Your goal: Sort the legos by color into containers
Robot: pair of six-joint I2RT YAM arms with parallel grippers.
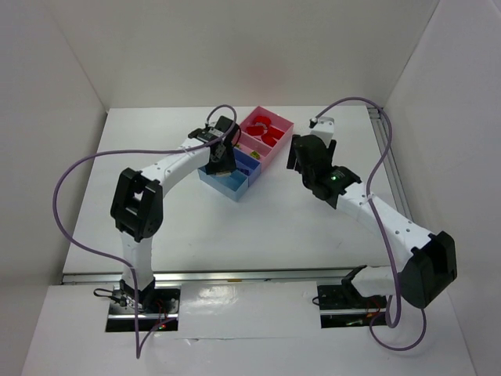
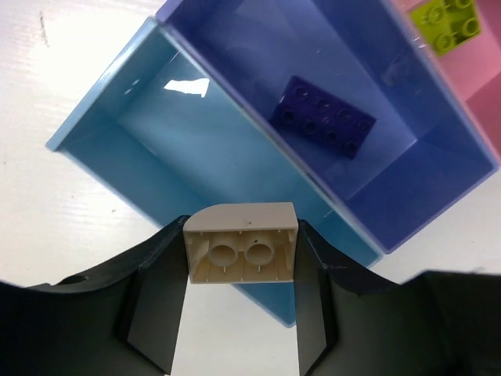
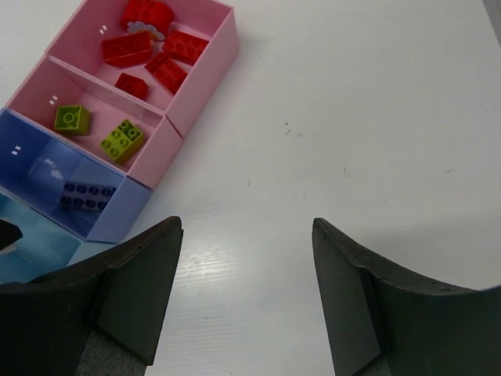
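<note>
My left gripper is shut on a tan lego, hollow underside toward the camera, held above the near edge of the end light blue tray, which has nothing in it. The blue tray beside it holds a dark purple-blue lego. Two lime-green legos lie in a pink tray, and several red legos fill the far pink tray. The row of containers sits mid-table. My right gripper hangs open over bare table to the right of the trays.
White walls enclose the table on three sides. A purple cable loops off the left arm and another off the right arm. A metal rail runs along the near table edge.
</note>
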